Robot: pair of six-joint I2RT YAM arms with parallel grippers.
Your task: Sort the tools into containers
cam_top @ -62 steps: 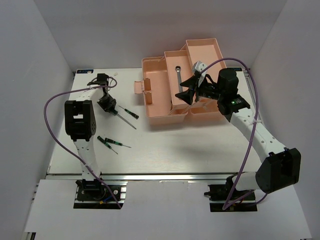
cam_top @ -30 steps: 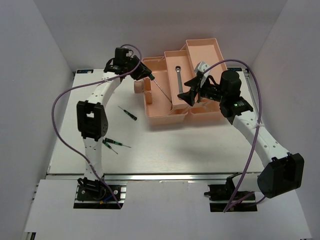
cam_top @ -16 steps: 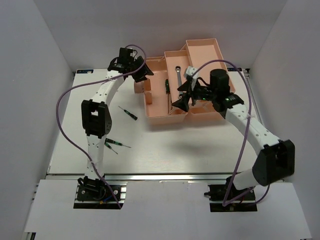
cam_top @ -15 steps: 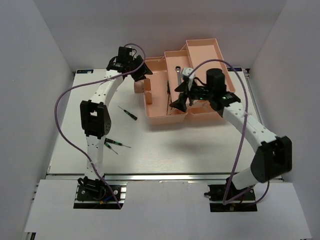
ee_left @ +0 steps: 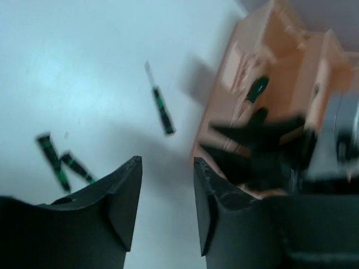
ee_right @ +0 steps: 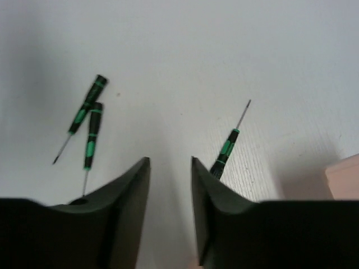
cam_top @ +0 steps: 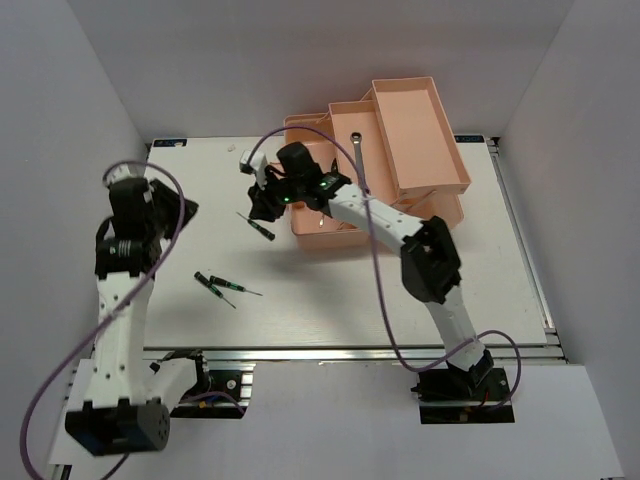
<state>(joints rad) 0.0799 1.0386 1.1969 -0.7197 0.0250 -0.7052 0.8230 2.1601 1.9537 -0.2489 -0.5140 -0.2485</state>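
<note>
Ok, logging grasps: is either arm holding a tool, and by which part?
Nothing is held: the left gripper and right gripper both show empty jaws; one screwdriver lies loose just beyond the right one.

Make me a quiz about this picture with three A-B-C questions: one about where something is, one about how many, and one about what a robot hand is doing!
1. Where is the silver wrench?
A. In the pink toolbox
B. On the table
C. In a gripper

2. How many screwdrivers lie on the white table?
A. One
B. Three
C. Five

3. How are the jaws of the right gripper?
A. Shut on a screwdriver
B. Open and empty
C. Shut on the wrench

Answers:
1. A, the wrench lies in a tray of the toolbox.
2. B, a pair lies together and one lies alone nearer the toolbox.
3. B, the right wrist view shows only bare table between the jaws.
</note>
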